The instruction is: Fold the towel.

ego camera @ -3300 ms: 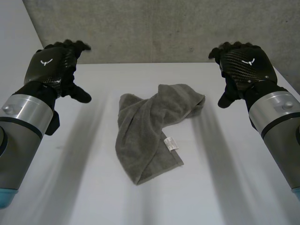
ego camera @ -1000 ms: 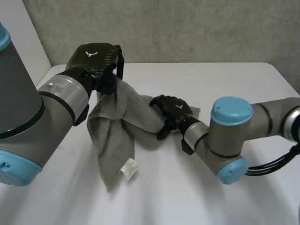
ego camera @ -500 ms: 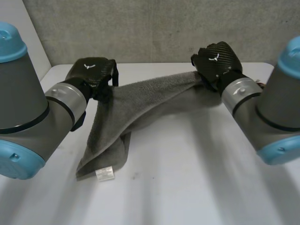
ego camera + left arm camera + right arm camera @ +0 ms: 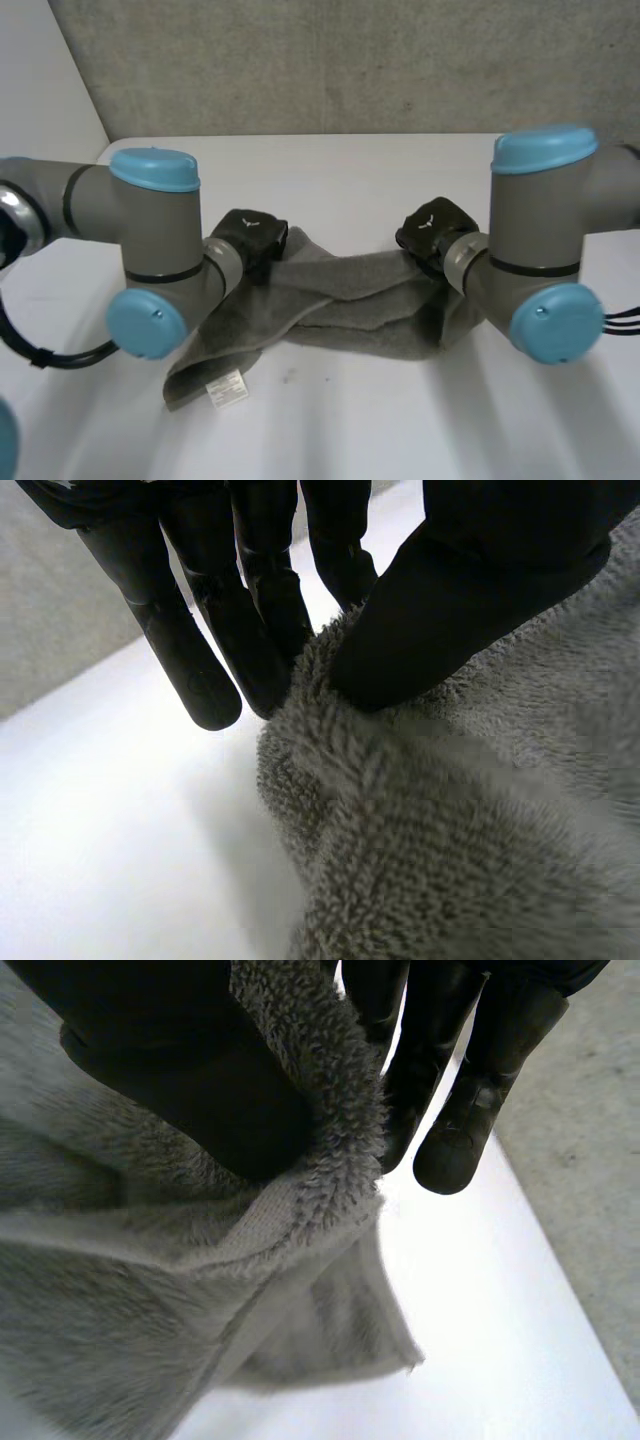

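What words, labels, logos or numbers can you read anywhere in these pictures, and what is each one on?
No word or number can be read.
The white care label at the near end of the grey towel: its print is too small to read.
Back of the left hand: a small white winged emblem, no letters.
Back of the right hand: the same white emblem, no letters.

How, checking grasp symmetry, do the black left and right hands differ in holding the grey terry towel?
The left hand holds the grey towel at its left end, the right hand at its right end. Past the left hand a long tail with a white label trails on the white table; past the right hand, a short flap. Both pinch it between thumb and fingers.
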Action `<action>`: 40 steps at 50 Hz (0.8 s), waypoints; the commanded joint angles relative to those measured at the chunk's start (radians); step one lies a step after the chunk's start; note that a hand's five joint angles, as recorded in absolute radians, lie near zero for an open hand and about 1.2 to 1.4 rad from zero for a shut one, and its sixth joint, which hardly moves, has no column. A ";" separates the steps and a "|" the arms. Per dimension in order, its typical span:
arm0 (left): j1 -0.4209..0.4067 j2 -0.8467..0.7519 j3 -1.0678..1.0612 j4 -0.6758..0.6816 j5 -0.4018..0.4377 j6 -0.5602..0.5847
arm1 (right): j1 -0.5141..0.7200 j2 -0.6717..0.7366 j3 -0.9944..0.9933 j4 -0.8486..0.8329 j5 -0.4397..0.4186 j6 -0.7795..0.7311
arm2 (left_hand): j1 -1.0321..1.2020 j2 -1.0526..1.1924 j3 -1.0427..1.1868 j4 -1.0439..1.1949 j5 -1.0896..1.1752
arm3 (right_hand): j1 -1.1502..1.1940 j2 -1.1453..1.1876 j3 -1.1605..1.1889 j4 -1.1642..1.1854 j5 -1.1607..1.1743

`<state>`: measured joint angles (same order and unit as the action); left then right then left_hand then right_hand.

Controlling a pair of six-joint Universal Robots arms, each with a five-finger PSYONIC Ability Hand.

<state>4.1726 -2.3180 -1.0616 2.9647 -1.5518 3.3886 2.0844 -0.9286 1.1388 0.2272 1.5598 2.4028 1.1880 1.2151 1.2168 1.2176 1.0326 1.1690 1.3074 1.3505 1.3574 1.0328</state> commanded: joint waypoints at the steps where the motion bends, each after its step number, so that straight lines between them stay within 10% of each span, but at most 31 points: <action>1: 0.006 -0.066 0.078 0.175 -0.014 0.058 | -0.009 0.062 -0.007 -0.235 0.020 0.036 | 0.208 0.181 0.180 0.179 0.189 | 0.227 0.089 0.046 0.039 0.189; 5: 0.001 -0.058 0.061 0.198 -0.011 0.057 | -0.012 0.073 0.004 -0.278 0.052 0.039 | -0.235 -0.262 -0.263 -0.264 -0.254 | 0.227 0.089 0.046 0.039 0.189; 7: -0.014 -0.035 0.007 0.192 -0.010 0.060 | -0.013 0.071 0.007 -0.278 0.056 0.041 | -1.004 -1.031 -1.032 -1.033 -1.023 | 0.227 0.089 0.046 0.039 0.189; 23: -0.019 0.416 -0.504 0.192 -0.151 -0.043 | -0.015 0.048 0.075 -0.275 0.059 0.044 | -0.931 -0.958 -0.959 -0.960 -0.950 | 0.227 0.089 0.046 0.039 0.189; 40: 0.029 0.457 -0.701 0.197 -0.298 -0.160 | -0.017 0.011 0.140 -0.275 0.057 0.045 | -0.889 -0.916 -0.918 -0.919 -0.908 | 0.227 0.089 0.046 0.039 0.189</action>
<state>4.1821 -1.8413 -1.7535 3.1586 -1.8385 3.2595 2.0680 -0.9053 1.2593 -0.0464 1.6167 2.4471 0.2400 0.2462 0.2457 0.2451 0.0705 1.1887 1.3074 1.3531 1.3575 1.0328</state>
